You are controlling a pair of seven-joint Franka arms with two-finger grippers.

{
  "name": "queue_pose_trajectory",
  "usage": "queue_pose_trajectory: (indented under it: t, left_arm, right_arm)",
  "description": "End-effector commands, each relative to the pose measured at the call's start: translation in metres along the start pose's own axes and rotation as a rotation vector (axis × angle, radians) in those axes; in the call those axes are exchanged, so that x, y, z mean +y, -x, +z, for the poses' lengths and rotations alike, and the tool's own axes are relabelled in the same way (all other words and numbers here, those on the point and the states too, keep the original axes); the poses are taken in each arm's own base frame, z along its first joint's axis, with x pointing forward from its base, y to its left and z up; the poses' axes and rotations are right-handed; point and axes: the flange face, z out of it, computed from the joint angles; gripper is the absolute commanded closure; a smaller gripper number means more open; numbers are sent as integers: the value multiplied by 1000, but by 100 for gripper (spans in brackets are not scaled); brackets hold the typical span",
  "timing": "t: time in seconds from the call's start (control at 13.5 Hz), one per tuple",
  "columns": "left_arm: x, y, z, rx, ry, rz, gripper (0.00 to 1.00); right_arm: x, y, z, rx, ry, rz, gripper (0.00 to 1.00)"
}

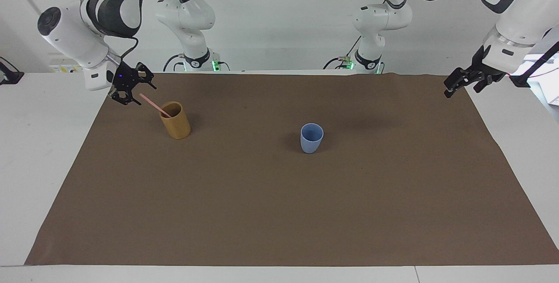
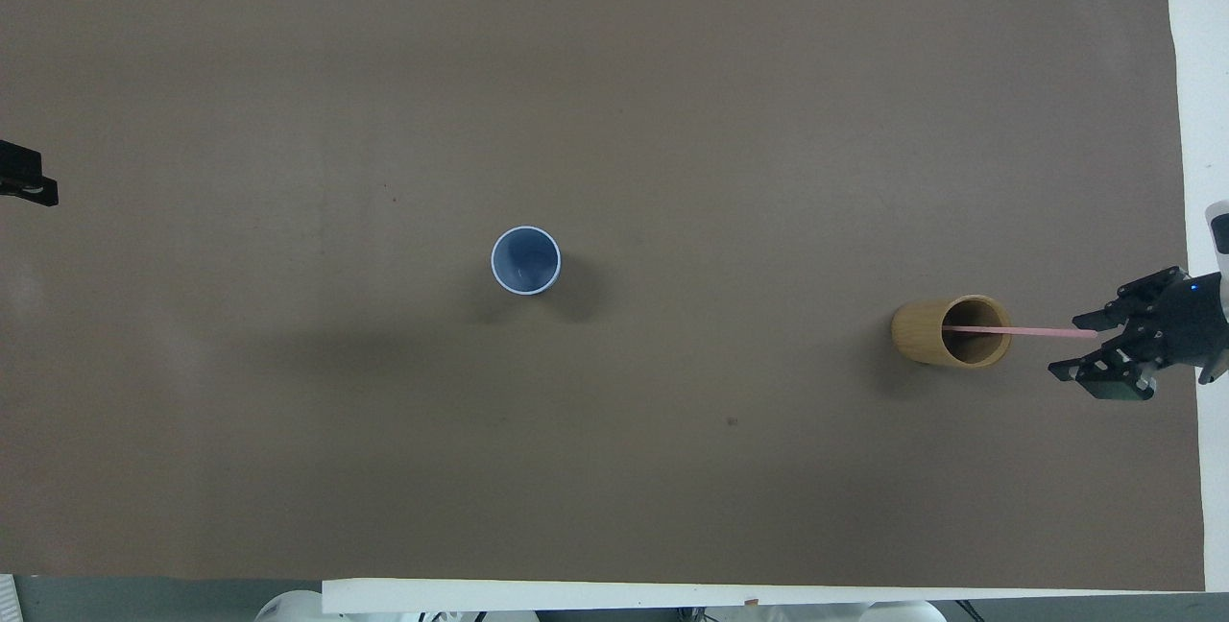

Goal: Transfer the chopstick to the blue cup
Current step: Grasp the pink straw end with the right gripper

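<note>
The pale pink chopstick (image 1: 155, 105) leans in the tan-yellow cup (image 1: 175, 120), its upper end pointing toward the right arm's end of the table. My right gripper (image 1: 139, 94) is at that upper end, with its fingers still apart on either side of the chopstick's (image 2: 1023, 330) tip. From overhead, the right gripper (image 2: 1075, 346) sits at the mat's edge. The blue cup (image 1: 312, 138) stands upright and empty mid-table, also seen from above (image 2: 525, 261). My left gripper (image 1: 455, 84) waits raised over the mat's corner at its own end, open and holding nothing.
A brown mat (image 1: 279, 213) covers most of the white table. The tan-yellow cup (image 2: 951, 331) stands well apart from the blue cup, toward the right arm's end. Both arm bases (image 1: 369, 62) stand at the table's near edge.
</note>
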Motion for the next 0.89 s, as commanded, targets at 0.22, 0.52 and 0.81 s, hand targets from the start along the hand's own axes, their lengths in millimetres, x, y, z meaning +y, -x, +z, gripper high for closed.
queue_pose_trajectory:
  t: [0.22, 0.52, 0.81]
  left_arm:
    - [1, 12, 15, -64, 0, 8, 0]
    - [-5, 10, 14, -54, 2, -2, 0]
    - [-4, 10, 14, -52, 2, -1, 0]
  right_arm:
    - [-5, 4, -2, 24, 17, -14, 73]
    - [-5, 3, -2, 25, 18, -5, 100]
    - [-3, -18, -45, 17, 19, 13, 100]
